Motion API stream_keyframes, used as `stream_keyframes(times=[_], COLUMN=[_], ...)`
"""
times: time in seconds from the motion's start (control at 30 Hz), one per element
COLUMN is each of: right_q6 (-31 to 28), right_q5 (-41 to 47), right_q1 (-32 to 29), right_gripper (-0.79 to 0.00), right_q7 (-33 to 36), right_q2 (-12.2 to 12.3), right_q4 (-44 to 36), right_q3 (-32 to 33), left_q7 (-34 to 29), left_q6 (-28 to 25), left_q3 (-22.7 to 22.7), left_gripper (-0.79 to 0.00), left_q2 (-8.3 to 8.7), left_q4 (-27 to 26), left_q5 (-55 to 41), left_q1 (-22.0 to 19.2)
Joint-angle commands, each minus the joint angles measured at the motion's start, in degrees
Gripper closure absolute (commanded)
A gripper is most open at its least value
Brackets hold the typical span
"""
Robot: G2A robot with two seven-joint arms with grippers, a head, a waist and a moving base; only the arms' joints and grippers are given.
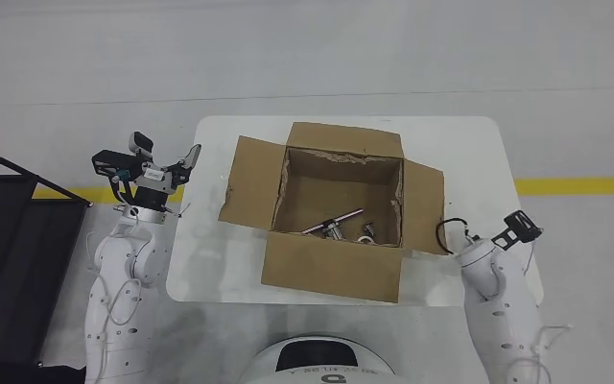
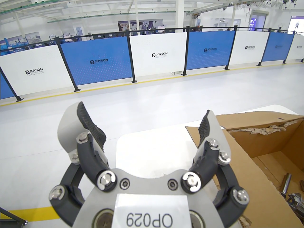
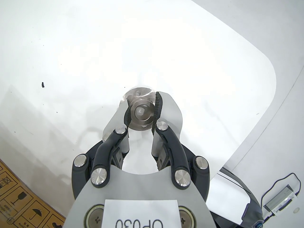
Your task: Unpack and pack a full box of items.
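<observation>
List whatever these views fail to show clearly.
1. Metal parts in the cardboard box: too small in the top view, cut off by the picture's edge in the left wrist view.
2. Round metal piece in the right gripper: in the right wrist view its own top hides its underside, so contact with the table is unclear.

Pincers: two, the left pincer and the right pincer.
Cardboard boxes: one cardboard box, just beside the left pincer.
Metal parts in the box: two metal parts, possibly three, since they overlap; well apart from both pincers.
Flanged discs: one flanged metal disc, between the right pincer's fingers.
Tables: one table, beneath the right pincer.
</observation>
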Motion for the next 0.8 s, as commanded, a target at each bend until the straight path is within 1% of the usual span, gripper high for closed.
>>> stream_keyframes(times=[0.0, 0.03, 0.07, 0.1, 0.13, 0.17, 0.2, 0.33, 0.4, 0.47, 0.53, 0.6, 0.67, 0.77], right_q6=[0.14, 0.23, 0.37, 0.48, 0.45, 0.41, 0.42, 1.31, 1.48, -0.03, -5.63, -14.19, -22.73, -31.88], right_q5=[-0.48, -0.65, -0.73, -0.62, -0.48, -0.35, -0.16, 2.47, 6.03, 11.92, 19.19, 25.08, 27.65, 27.34], right_q1=[0.27, 0.31, 0.26, 0.15, -0.06, -0.27, -0.44, -1.61, -3.48, -6.75, -10.81, -15.91, -20.74, -26.09], right_gripper=[-0.151, -0.185, -0.243, -0.342, -0.419, -0.745, -0.785, -0.785, -0.785, -0.785, -0.785, -0.785, -0.785, -0.785], right_q7=[0.62, 0.83, 0.97, 1.03, 1.00, 0.91, 0.84, -1.02, -3.72, -8.20, -14.02, -20.97, -26.40, -31.47], right_q2=[0.00, -0.01, -0.03, -0.06, -0.10, -0.13, -0.18, -0.53, -0.98, -1.69, -2.55, -3.27, -3.68, -3.91], right_q4=[0.20, 0.16, -0.02, -0.37, -0.69, -1.02, -1.29, -4.36, -9.28, -15.97, -23.15, -28.06, -31.74, -34.57], right_q3=[-0.08, -0.08, -0.02, 0.11, 0.21, 0.31, 0.40, 1.87, 3.29, 5.25, 6.41, 7.15, 6.10, 3.59], left_q7=[0.00, 0.00, 0.00, 0.00, 0.00, 0.00, 0.00, 0.00, 0.00, 0.00, 0.00, 0.00, 0.00, 0.00], left_q6=[0.00, 0.00, 0.00, 0.00, 0.00, 0.00, 0.00, 0.00, 0.00, 0.00, 0.00, 0.00, 0.00, 0.00], left_q3=[0.00, 0.00, 0.00, 0.00, 0.00, 0.00, 0.00, 0.00, 0.00, 0.00, 0.00, 0.00, 0.00, 0.00], left_gripper=[-0.785, -0.785, -0.785, -0.785, -0.785, -0.785, -0.785, -0.785, -0.785, -0.785, -0.785, -0.785, -0.785, -0.785], left_q2=[0.00, 0.00, 0.00, 0.00, 0.00, 0.00, 0.00, 0.00, 0.00, 0.00, 0.00, 0.00, 0.00, 0.00], left_q4=[0.00, 0.00, 0.00, 0.00, 0.00, 0.00, 0.00, 0.00, 0.00, 0.00, 0.00, 0.00, 0.00, 0.00], left_q5=[0.00, 0.00, 0.00, 0.00, 0.00, 0.00, 0.00, 0.00, 0.00, 0.00, 0.00, 0.00, 0.00, 0.00], left_q1=[0.00, 0.00, 0.00, 0.00, 0.00, 0.00, 0.00, 0.00, 0.00, 0.00, 0.00, 0.00, 0.00, 0.00])
